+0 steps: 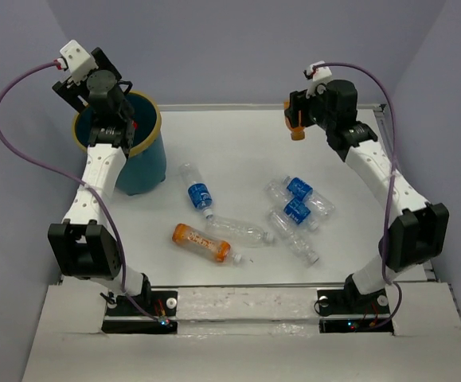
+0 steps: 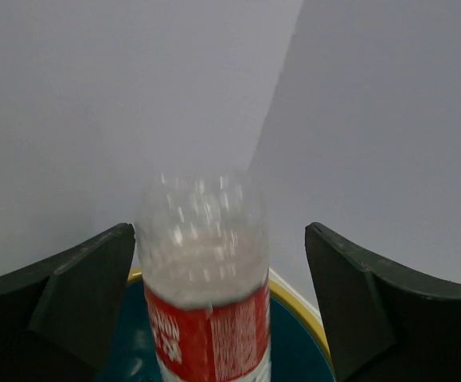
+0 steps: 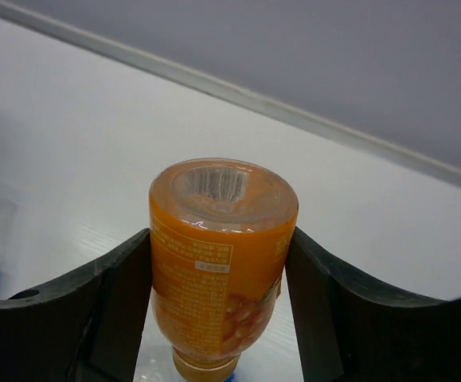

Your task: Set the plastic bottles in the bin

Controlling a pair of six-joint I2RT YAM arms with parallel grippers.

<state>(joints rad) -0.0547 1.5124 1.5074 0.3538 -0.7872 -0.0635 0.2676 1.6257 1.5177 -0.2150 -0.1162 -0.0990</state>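
White table (image 1: 238, 151), pale rail (image 1: 222, 107) along far edge, lavender-grey walls (image 1: 230, 48) on three sides.

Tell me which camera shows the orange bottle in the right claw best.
Right wrist: the orange bottle fills the frame, base toward the lens, pinched between both fingers. Top external shows it small, partly hidden by the right claw. Left wrist does not show it.

left hand (image 1: 119, 119) over bin (image 1: 144, 165) | right hand (image 1: 297, 121) grips orange bottle (image 1: 297, 132) | bottles (image 1: 198, 193) on table (image 1: 230, 143)
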